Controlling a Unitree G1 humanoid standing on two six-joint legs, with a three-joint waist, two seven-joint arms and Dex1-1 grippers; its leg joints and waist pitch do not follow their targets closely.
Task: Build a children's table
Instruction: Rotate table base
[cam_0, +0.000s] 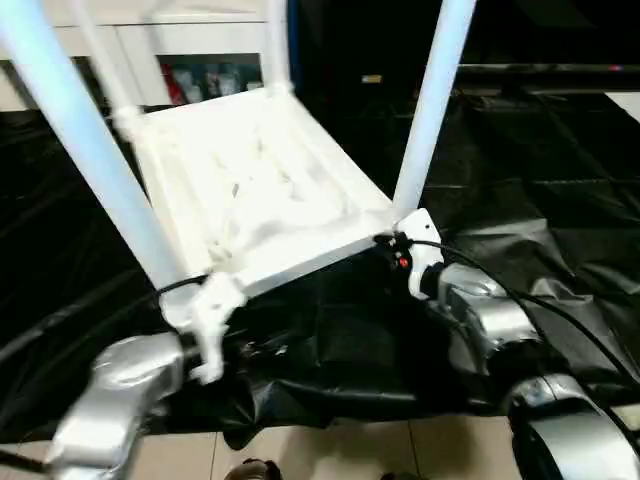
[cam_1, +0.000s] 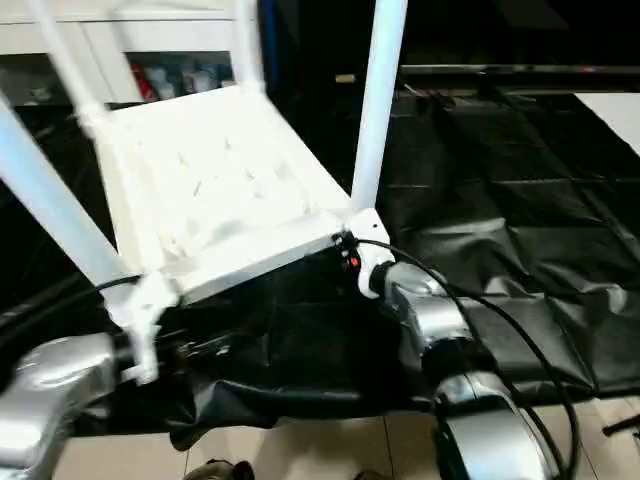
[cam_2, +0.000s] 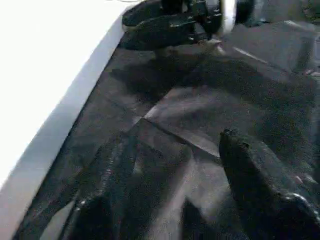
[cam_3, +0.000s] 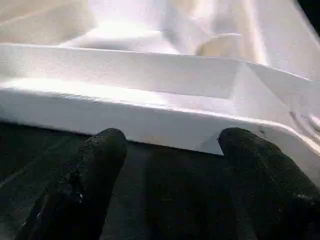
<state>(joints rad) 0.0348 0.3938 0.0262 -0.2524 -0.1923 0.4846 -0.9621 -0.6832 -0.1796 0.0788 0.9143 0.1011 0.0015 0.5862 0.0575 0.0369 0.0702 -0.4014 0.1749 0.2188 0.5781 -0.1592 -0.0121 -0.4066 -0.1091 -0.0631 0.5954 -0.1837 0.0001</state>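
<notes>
**Table upside down, hands off**

The tabletop (cam_0: 262, 190) lies underside up on the black cloth (cam_0: 520, 200), legs (cam_0: 432, 100) standing. My right gripper (cam_3: 167, 150) gapes just before its near rim; my left gripper (cam_2: 170, 170) is spread, clasping nothing, the rim beside it. A careless nudge could tip it or loosen a leg.

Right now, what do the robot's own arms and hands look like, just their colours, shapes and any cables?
Both forearms are rounded, silver, segmented shells: the left arm and the right arm. Black cables loop along the right one. White wrist housings carry the hands; a small red mark shows near the right hand. Each hand has two stubby, matte black fingers with rounded tips, as on the left hand.
</notes>
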